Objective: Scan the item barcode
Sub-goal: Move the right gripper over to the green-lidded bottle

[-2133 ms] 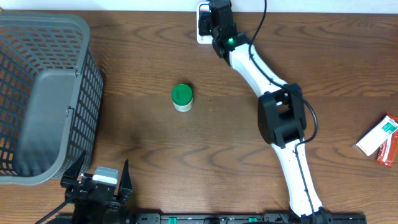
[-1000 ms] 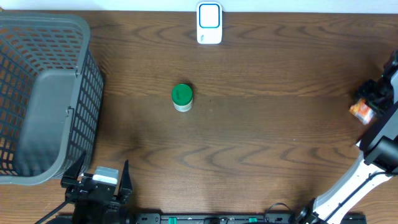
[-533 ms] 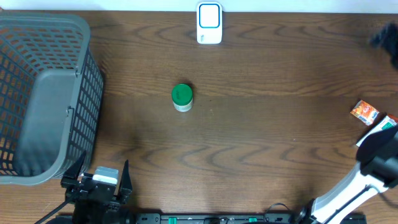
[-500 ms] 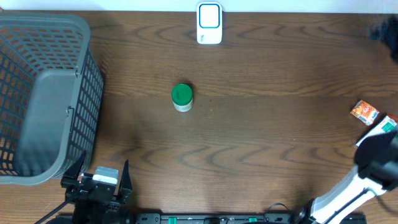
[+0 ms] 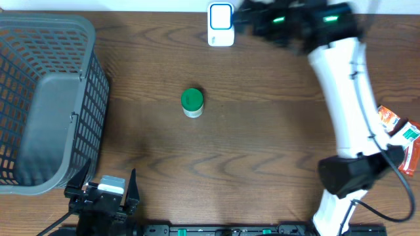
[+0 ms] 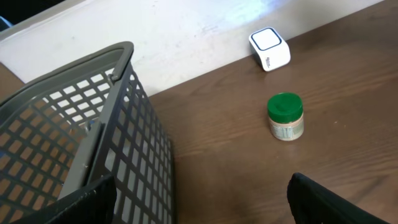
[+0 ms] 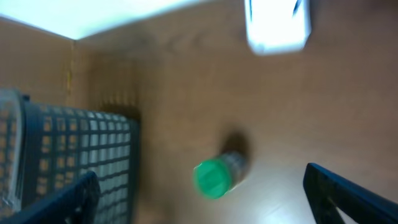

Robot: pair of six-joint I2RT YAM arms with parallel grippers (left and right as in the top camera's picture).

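Note:
A small jar with a green lid (image 5: 191, 102) stands upright mid-table, also in the left wrist view (image 6: 285, 116) and, blurred, the right wrist view (image 7: 217, 174). The white scanner (image 5: 221, 25) with a blue-outlined face sits at the back edge (image 6: 269, 48) (image 7: 277, 25). My right gripper (image 5: 246, 21) is a motion blur just right of the scanner, high above the jar; its jaws stand wide open and empty (image 7: 205, 199). My left gripper (image 5: 105, 193) rests open at the front left (image 6: 199, 208), far from the jar.
A grey mesh basket (image 5: 46, 98) fills the left side (image 6: 74, 137). An orange packet (image 5: 387, 118) and a white-and-red packet (image 5: 410, 139) lie at the right edge, partly behind the right arm (image 5: 344, 111), which crosses the right half of the table.
The right gripper let go of the orange packet at the right edge, then swung fast to the back centre beside the scanner. The left arm, jar and basket have not moved.

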